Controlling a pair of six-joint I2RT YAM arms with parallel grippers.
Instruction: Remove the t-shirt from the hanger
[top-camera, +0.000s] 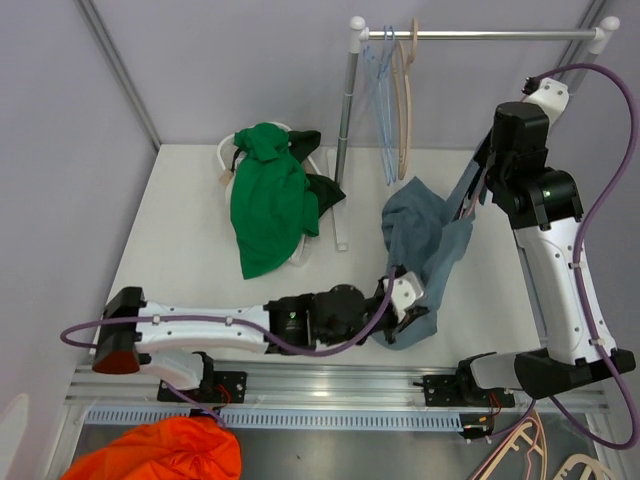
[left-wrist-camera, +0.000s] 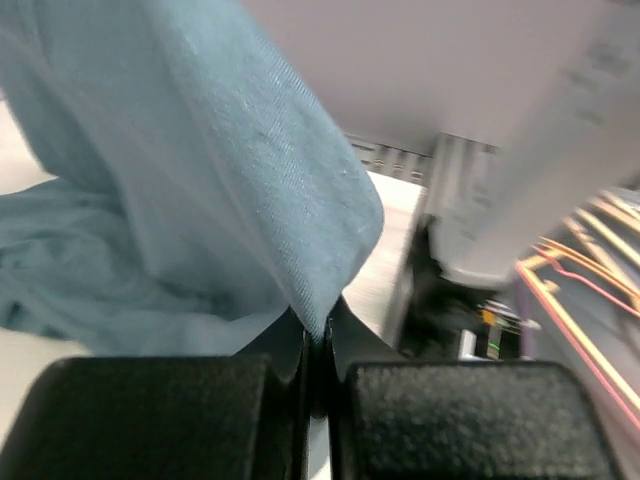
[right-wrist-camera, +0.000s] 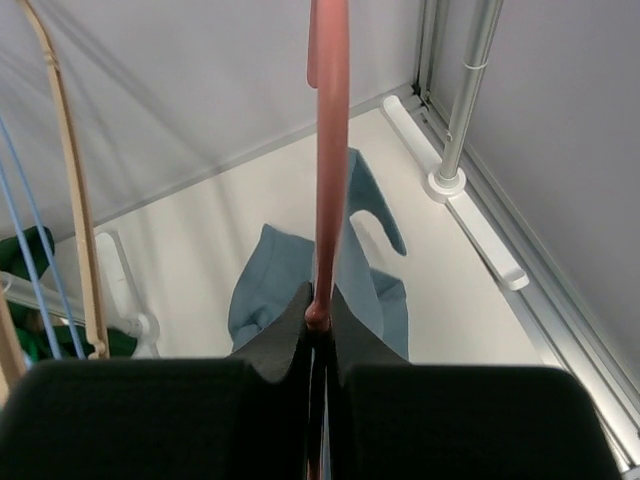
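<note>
Between the two grippers, from the top external camera, the blue t-shirt (top-camera: 418, 238) runs from beside the right gripper (top-camera: 478, 190) down to the left gripper (top-camera: 402, 292), its lower folds on the table (top-camera: 190, 250). Risk: if the collar is hooked over the hanger (right-wrist-camera: 328, 150), a pull by the left gripper would load the hanger instead of freeing cloth. Whether it is hooked cannot be told from this view. Both grippers look closed. A green garment (top-camera: 268, 195) lies well to the left of the left gripper. A rail (top-camera: 480, 34) with spare hangers (top-camera: 404, 110) stands beyond the right gripper.

Left wrist view. Risk: the bite takes only a thin fold edge, so a sharp tug could let the fabric slide out. The left gripper (left-wrist-camera: 318, 345) is clenched, jaws together with the t-shirt (left-wrist-camera: 200, 180) pinched between them. The cloth rises directly ahead of the fingertips and drapes off to their left.

Right wrist view. Risk: the hanger is held at one narrow point, so sideways drag from the cloth could swing it in the grip. The right gripper (right-wrist-camera: 318, 325) is clamped on the reddish hanger, which stands straight ahead from between the fingertips. The t-shirt (right-wrist-camera: 280, 285) lies beyond and below the jaws. Any contact with the hanger is hidden behind the fingers.
</note>
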